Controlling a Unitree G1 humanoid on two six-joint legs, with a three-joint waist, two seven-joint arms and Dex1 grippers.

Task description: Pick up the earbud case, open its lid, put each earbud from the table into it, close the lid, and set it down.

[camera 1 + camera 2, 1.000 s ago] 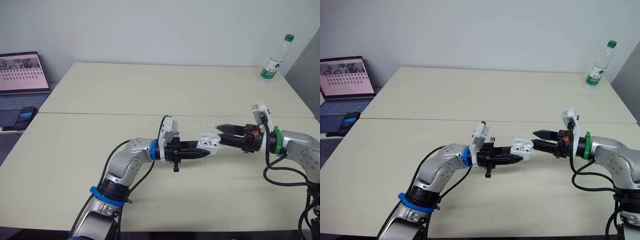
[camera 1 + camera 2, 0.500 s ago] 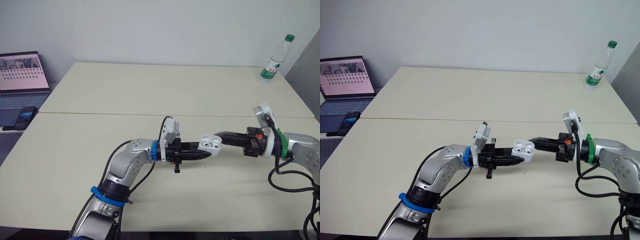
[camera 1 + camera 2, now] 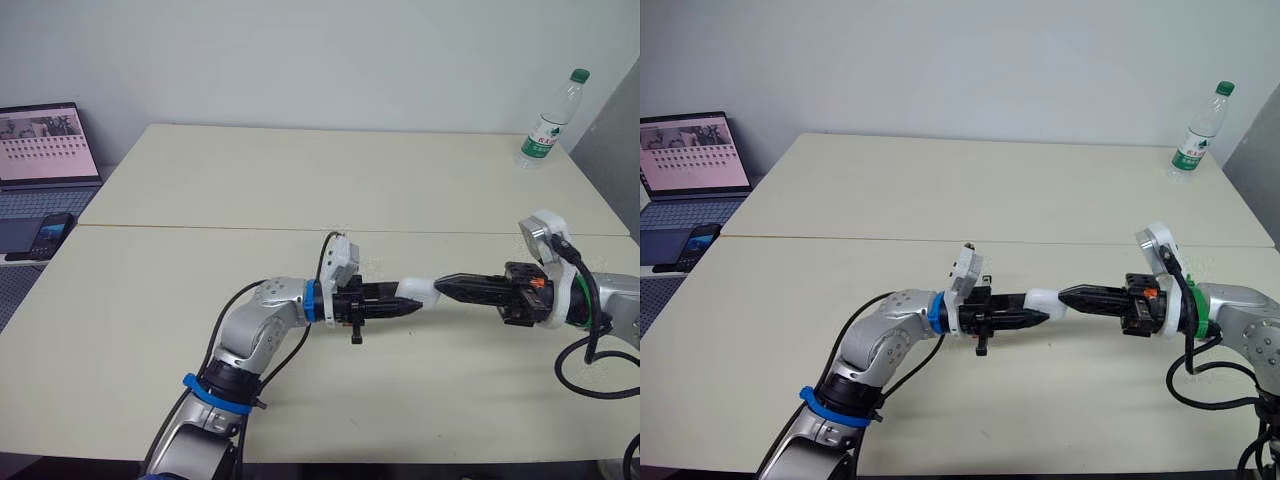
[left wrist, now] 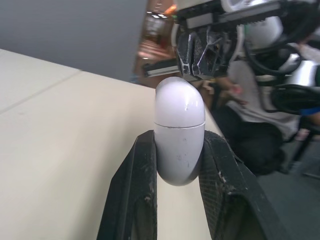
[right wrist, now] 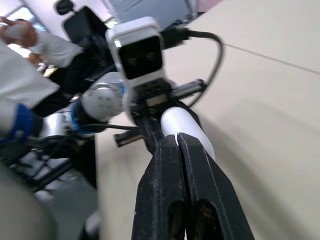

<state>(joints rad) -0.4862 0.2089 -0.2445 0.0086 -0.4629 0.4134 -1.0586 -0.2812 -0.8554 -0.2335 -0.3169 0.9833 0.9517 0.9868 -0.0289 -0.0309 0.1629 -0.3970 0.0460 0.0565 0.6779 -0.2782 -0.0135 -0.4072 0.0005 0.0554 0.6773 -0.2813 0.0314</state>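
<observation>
Left wrist view looks along the 2 black fingers of the left gripper (image 4: 179, 142), which are clenched on the lower half of a glossy white rounded plastic earbud case (image 4: 179, 150). The case stands upright between them, and its lid (image 4: 180, 100) is down, with the seam a thin even line. In the head views the case hangs above the pale beige tabletop (image 3: 300, 190), over the middle of its near half and closer to the front edge than the back edge. The right gripper (image 3: 447, 288) points at it from the robot's right, its 2 fingers pressed together on nothing, the tips touching or just beside the case's free end. A clear plastic water bottle with a green cap (image 3: 545, 120) stands well apart, near the far right corner. Whether the earbuds are inside cannot be told. The lid-closing step looks finished, leaving the case to be set down. Risk lies in the grip: the shell is slick and curved, held low by 2 narrow fingers, so a further push from the right could tilt it or squeeze it out. Letting go while it is clear of the tabletop would drop it, and the impact could pop the lid or send the case rolling toward the front edge.
</observation>
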